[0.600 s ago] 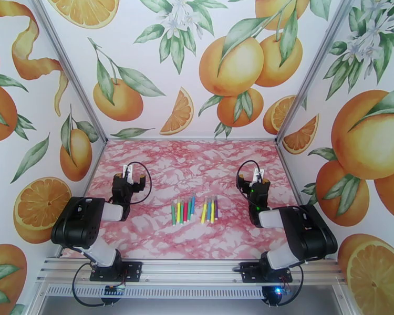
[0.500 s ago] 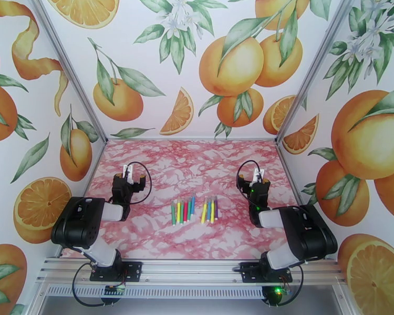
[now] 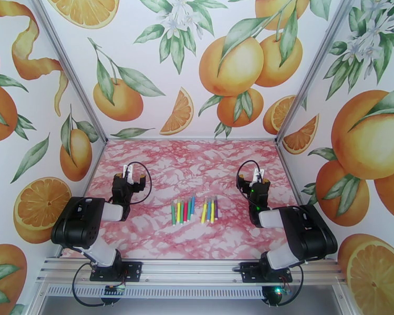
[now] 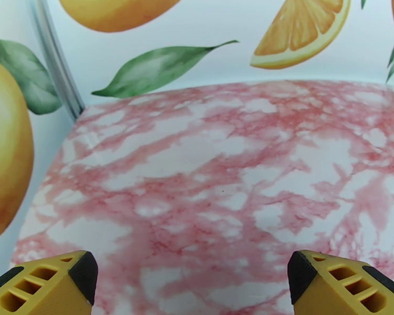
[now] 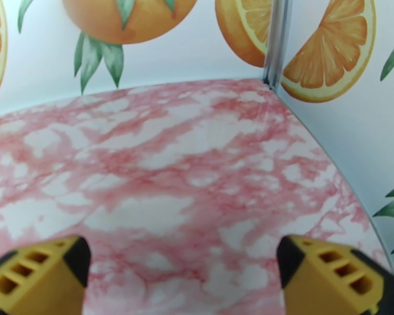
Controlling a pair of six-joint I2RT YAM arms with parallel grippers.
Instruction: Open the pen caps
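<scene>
1. The pens are laid side by side in two small groups at the middle of the desk, between the two arms. The pen caps are too small to be told from the barrels, and none is seen lying loose.
2. The task is judged not yet begun, since no pen is touched.
3. The left hand is held well to the left of the pens. It is spread wide and holds nothing: in its wrist view only bare desk is seen between the yellow fingers.
4. The right hand is held well to the right of the pens. It is likewise wide and empty, with bare desk between its fingers.
5. Next, one pen would probably have to be gripped by its barrel and its cap pulled off along its length by the other hand. Because the pens lie close together, care would be needed to single one out.
</scene>
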